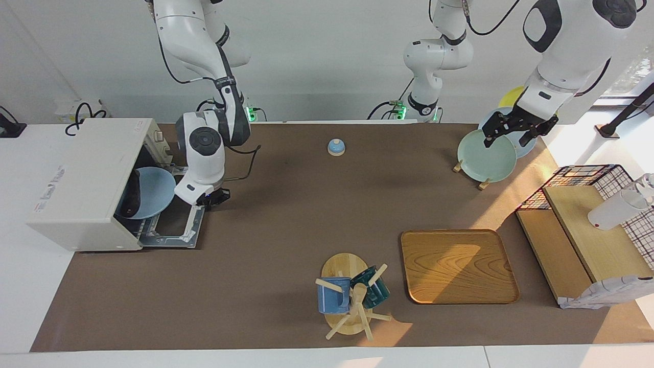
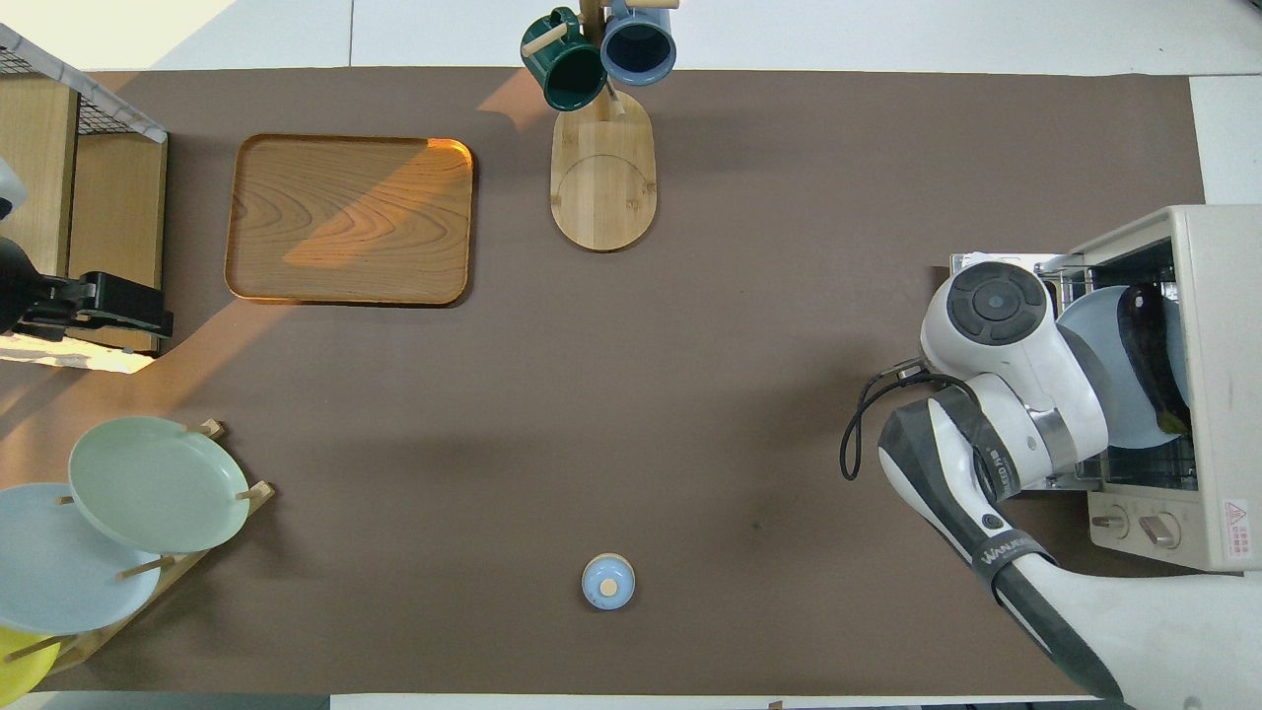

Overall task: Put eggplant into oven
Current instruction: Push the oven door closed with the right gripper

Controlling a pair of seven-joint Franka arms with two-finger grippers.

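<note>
A plain white wall (image 1: 317, 56) backs the white table (image 1: 30, 286). A brown mat (image 1: 286, 214) covers it. Sunlight enters at a window (image 1: 636, 71).

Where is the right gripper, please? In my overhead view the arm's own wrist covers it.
Observer: The right gripper is low beside the handle edge of the oven's open door, fingertips shut, holding nothing.
Operator: Thank you. Is that door fully down?
Observer: Yes, it lies level, and the blue plate carrying the eggplant juts out over it.
Operator: And how is the left gripper placed?
Observer: The left gripper waits open in the air over the green plate in the rack.
</note>
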